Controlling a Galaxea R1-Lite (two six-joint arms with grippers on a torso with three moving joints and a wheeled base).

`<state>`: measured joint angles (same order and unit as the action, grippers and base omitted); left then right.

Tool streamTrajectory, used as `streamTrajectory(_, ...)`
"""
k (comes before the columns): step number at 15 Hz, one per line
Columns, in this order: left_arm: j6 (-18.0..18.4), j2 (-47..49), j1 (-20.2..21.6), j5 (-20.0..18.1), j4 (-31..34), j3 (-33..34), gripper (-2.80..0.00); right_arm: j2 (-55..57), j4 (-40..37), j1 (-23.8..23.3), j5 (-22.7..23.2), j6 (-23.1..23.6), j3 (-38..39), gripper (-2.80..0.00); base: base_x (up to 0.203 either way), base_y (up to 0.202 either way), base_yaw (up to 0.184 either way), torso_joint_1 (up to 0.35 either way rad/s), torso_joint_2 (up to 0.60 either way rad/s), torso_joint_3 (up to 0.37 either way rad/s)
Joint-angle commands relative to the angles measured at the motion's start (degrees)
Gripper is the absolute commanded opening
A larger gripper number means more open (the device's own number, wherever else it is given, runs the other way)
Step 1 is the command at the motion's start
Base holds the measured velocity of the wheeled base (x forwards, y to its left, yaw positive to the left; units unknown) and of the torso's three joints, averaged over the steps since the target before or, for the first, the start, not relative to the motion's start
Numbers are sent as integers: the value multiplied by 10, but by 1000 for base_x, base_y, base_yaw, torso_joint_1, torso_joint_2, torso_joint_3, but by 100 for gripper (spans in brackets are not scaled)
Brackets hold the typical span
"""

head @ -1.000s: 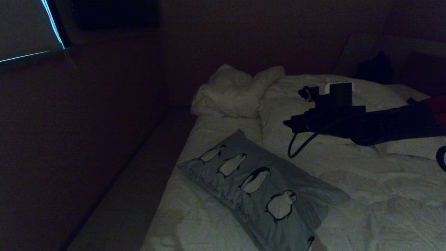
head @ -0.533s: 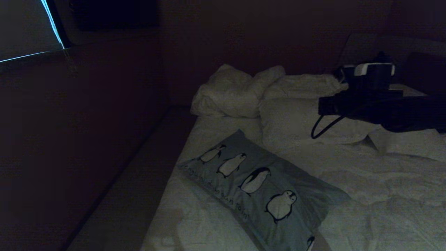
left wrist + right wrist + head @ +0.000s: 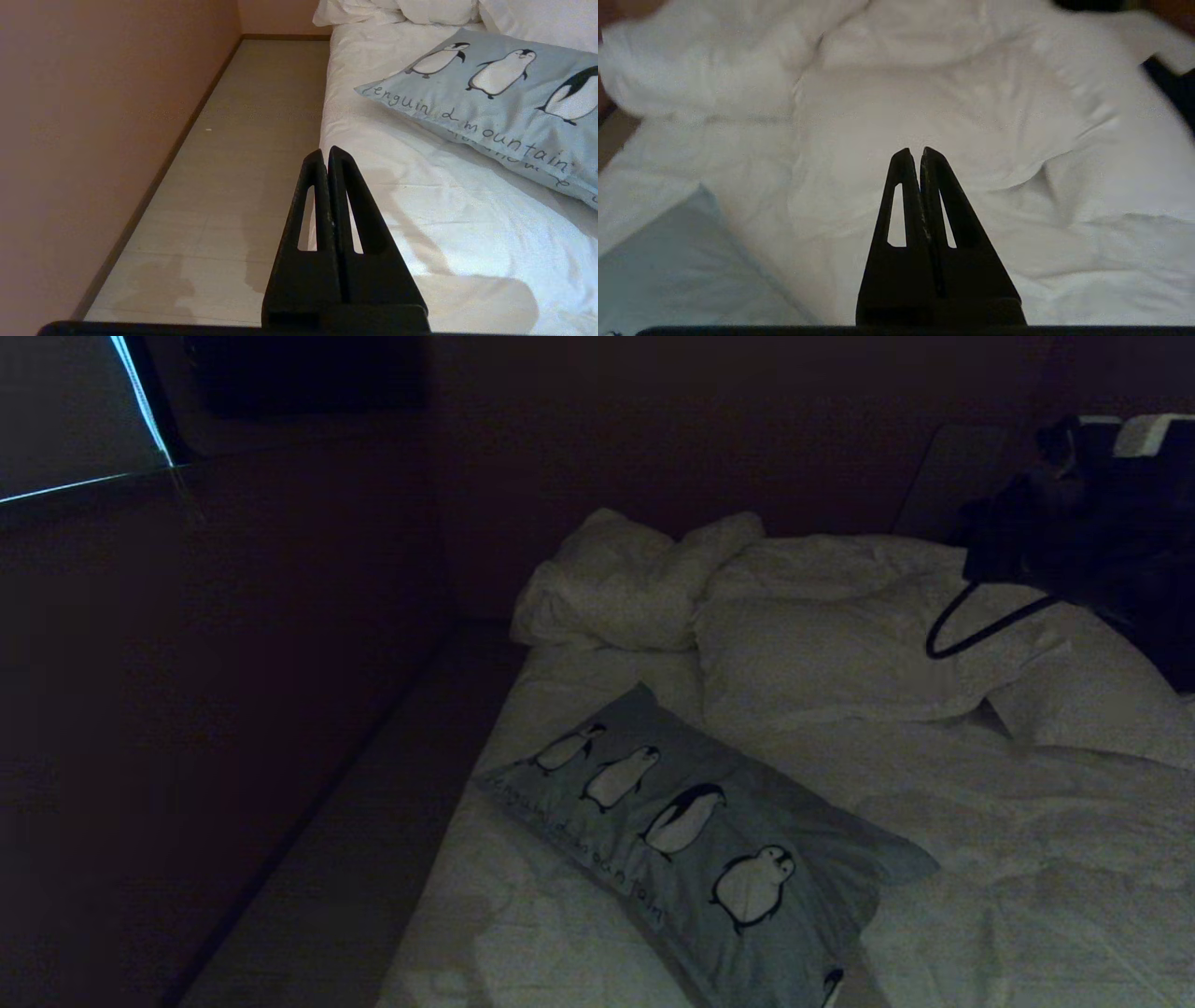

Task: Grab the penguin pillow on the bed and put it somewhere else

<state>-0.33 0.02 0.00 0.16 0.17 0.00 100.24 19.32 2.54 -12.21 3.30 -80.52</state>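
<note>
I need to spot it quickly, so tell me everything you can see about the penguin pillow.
The penguin pillow is a soft, rectangular, light blue-grey fabric cushion printed with a row of black-and-white penguins and dark script reading "penguin mountain". It lies flat and slanted on the white bed, near the edge beside the floor, just in front of the white pillows. Only the bedding touches it; neither gripper does.

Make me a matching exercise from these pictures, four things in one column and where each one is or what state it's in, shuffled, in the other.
Things:
1. penguin pillow
2. right gripper
3. left gripper
4. white pillows

Places or states:
A. shut, over the bed's white bedding
B. piled at the head of the bed
C. shut, at the bed's edge above the floor
D. lying flat near the bed's left edge

Pairs: 1-D, 2-A, 3-C, 4-B
</note>
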Motion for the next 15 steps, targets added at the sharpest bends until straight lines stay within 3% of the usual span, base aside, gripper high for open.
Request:
streamTrajectory(1,0,0,0,0,0,1,-280,-67,22,-2,-6,4,44,-280,0,0,0,0,0,0)
streamTrajectory(7,0,0,0,0,0,1,-280,-147,26,-26,-98,46,121,-280,0,0,0,0,0,0)
streamTrajectory(12,0,0,0,0,0,1,-280,-206,25,-91,-102,47,181,-280,0,0,0,0,0,0)
streamTrajectory(15,0,0,0,0,0,1,-280,-249,26,-97,-102,48,221,-280,0,0,0,0,0,0)
